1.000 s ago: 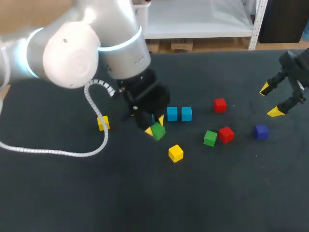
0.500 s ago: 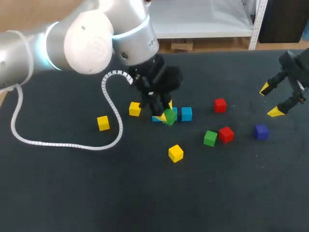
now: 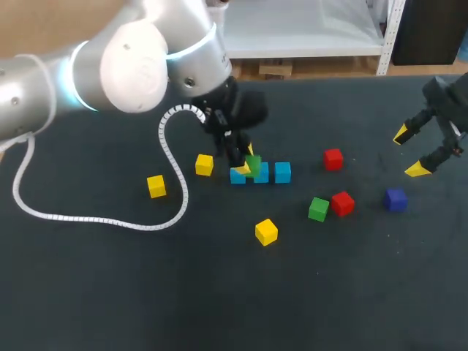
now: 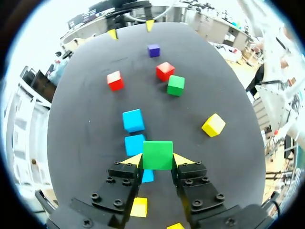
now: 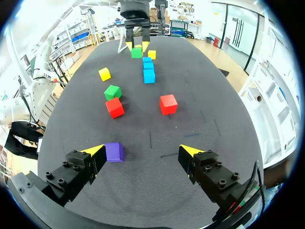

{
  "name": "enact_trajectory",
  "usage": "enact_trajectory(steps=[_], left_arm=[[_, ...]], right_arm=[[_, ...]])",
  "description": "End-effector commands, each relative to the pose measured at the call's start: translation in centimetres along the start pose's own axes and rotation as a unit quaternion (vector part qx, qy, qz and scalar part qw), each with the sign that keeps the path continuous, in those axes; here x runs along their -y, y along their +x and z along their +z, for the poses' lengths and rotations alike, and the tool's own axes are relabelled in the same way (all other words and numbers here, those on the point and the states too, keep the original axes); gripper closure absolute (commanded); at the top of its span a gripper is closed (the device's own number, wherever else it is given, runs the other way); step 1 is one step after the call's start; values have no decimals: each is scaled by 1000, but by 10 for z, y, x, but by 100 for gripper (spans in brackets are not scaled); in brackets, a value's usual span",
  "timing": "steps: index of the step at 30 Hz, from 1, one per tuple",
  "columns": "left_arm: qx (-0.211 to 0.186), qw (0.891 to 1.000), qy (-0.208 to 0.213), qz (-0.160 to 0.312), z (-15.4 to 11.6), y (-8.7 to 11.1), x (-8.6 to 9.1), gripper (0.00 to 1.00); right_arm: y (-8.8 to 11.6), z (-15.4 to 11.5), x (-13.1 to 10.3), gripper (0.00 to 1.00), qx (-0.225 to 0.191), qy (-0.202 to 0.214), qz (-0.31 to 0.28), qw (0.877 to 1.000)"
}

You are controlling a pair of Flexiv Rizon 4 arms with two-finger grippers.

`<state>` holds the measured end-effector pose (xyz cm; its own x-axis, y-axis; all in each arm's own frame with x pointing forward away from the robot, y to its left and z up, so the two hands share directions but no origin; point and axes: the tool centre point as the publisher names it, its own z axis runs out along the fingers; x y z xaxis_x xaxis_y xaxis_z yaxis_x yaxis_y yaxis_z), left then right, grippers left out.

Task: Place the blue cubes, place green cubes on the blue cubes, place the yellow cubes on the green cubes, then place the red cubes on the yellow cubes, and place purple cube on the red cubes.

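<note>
My left gripper [image 3: 248,164] [image 4: 157,158] is shut on a green cube [image 3: 254,163] [image 4: 157,154], held just above the left end of a row of three blue cubes [image 3: 261,174] [image 4: 133,120]. A second green cube [image 3: 318,209] [image 4: 176,85] lies beside a red cube [image 3: 342,203]; another red cube [image 3: 333,159] sits farther back. Yellow cubes lie at the left [image 3: 156,186], beside the blue row [image 3: 205,164] and in front [image 3: 266,232]. The purple cube [image 3: 395,199] [image 5: 114,151] rests near my right gripper [image 3: 411,152] [image 5: 143,152], which hangs open and empty above the table's right side.
A white coiled cable [image 3: 95,218] from the left arm loops over the left part of the dark table [image 3: 219,292]. The table's far edge [image 3: 329,77] runs behind the cubes.
The left arm has carried the green cube back and to the right, from in front of the blue row to just above it. The right arm has not moved.
</note>
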<state>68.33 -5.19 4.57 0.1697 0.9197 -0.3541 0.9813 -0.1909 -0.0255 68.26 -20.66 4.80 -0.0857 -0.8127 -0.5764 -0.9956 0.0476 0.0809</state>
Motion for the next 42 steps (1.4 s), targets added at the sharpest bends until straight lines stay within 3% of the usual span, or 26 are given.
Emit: enact_trajectory(steps=[1,15,42], left_arm=[[8,1000,-7,-17,1,4,0,100],[10,995,-21,-94,5,11,-3,100],[-2,995,-17,-100,7,9,-24,100]], right_arm=[[0,0,0,0,1,0,-1,1000],[0,0,0,0,1,0,-1,1000],[0,0,0,0,1,0,-1,1000]])
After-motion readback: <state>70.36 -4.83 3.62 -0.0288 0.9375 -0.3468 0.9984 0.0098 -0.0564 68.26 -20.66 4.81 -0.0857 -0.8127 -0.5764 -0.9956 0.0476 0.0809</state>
